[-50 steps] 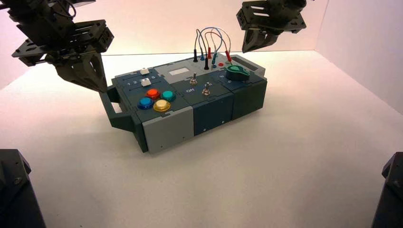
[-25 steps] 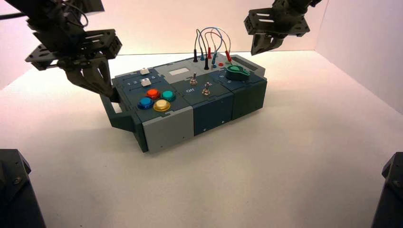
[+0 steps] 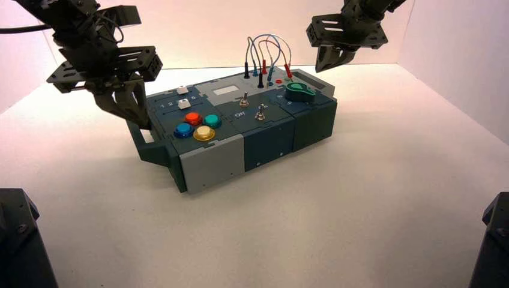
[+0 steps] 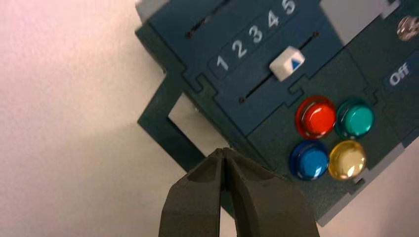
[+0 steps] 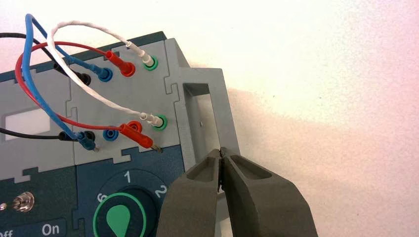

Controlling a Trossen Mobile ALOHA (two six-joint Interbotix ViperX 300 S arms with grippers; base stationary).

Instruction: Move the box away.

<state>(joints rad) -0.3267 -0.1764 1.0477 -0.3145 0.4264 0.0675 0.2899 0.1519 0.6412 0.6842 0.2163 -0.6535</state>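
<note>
- White tabletop (image 3: 360,216) fills the foreground bare, with pale walls behind; the box (image 3: 237,129) sits mid-table, turned at an angle
- Nearest me on the box are the four coloured round buttons (image 4: 332,138), then the toggle switches (image 3: 252,107) and the green knob (image 5: 119,218), with the looped jumper wires (image 5: 54,74) at the back
- Over the last second my left gripper (image 4: 225,158) has dropped in to the teal end handle (image 4: 165,123), fingers pressed together, tip at the handle's edge
- Farther off, my right gripper (image 5: 220,157) has moved down; it now hangs over the grey end handle (image 5: 217,98), also pinched closed on nothing
- I judge both ends are lined up for a push, and the box has not moved yet
</note>
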